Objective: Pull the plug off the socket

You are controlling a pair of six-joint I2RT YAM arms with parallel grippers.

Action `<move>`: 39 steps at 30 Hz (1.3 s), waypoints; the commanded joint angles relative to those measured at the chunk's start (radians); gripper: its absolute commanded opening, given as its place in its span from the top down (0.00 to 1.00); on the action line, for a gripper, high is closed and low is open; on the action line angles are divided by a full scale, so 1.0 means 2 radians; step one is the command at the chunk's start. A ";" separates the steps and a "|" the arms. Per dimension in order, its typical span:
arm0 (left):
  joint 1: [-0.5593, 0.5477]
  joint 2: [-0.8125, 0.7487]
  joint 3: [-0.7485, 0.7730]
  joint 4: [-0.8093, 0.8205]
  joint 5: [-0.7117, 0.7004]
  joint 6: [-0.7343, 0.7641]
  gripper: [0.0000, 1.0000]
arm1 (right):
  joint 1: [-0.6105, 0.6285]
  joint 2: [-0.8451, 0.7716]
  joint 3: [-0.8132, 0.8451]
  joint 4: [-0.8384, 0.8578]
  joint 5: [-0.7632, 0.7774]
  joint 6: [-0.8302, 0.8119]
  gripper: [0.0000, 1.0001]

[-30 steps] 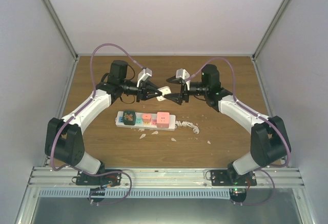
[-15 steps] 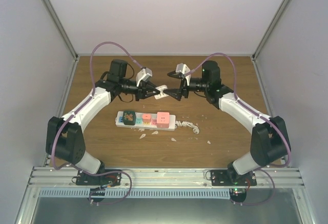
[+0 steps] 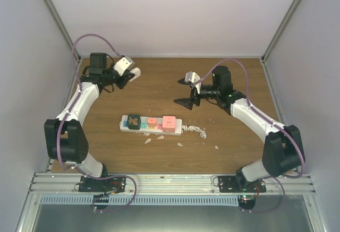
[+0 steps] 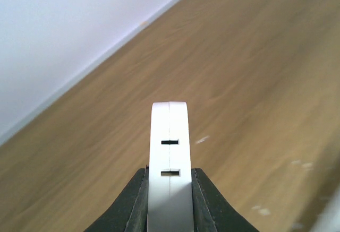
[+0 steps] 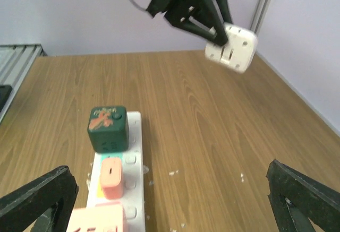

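The socket (image 3: 151,128) is a long white power strip at the table's middle. It also shows in the right wrist view (image 5: 133,189). A green cube plug (image 3: 134,121), a small pink plug (image 3: 152,121) and a larger pink plug (image 3: 169,123) sit in it. My left gripper (image 3: 130,75) is at the back left, shut on a white plug (image 3: 135,72), held in the air. The left wrist view shows that plug (image 4: 170,152) clamped between the fingers. My right gripper (image 3: 184,92) is wide open and empty, above and behind the strip's right part.
The strip's short coiled white cord (image 3: 195,130) lies at its right end. Small white scraps (image 3: 179,144) are scattered in front of the strip. White walls and metal frame posts (image 3: 58,25) enclose the table.
The two grippers were together at the white plug over the table's middle. My left arm has swung to the back left with the plug. My right gripper has opened and drawn back slightly.
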 commanded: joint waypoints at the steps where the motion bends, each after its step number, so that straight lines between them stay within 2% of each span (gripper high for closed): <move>1: 0.024 0.028 0.012 0.031 -0.163 0.081 1.00 | -0.002 -0.031 -0.034 -0.040 0.022 -0.048 0.02; 4: 0.048 0.047 0.006 0.064 -0.226 0.109 1.00 | -0.003 -0.040 -0.054 -0.035 0.031 -0.058 0.01; 15: 0.060 0.123 -0.030 0.202 -0.416 0.221 1.00 | -0.003 -0.028 -0.057 -0.040 0.030 -0.071 0.01; 25: 0.072 0.194 -0.047 0.307 -0.485 0.263 1.00 | -0.003 -0.015 -0.059 -0.038 0.029 -0.070 0.01; 28: 0.073 0.207 -0.052 0.317 -0.491 0.266 1.00 | -0.003 -0.013 -0.060 -0.034 0.030 -0.065 0.01; 30: 0.074 0.211 -0.052 0.314 -0.485 0.260 0.98 | -0.003 -0.012 -0.060 -0.032 0.029 -0.063 0.01; 39: 0.074 0.221 -0.052 0.272 -0.453 0.239 0.69 | -0.004 -0.011 -0.061 -0.033 0.030 -0.068 0.01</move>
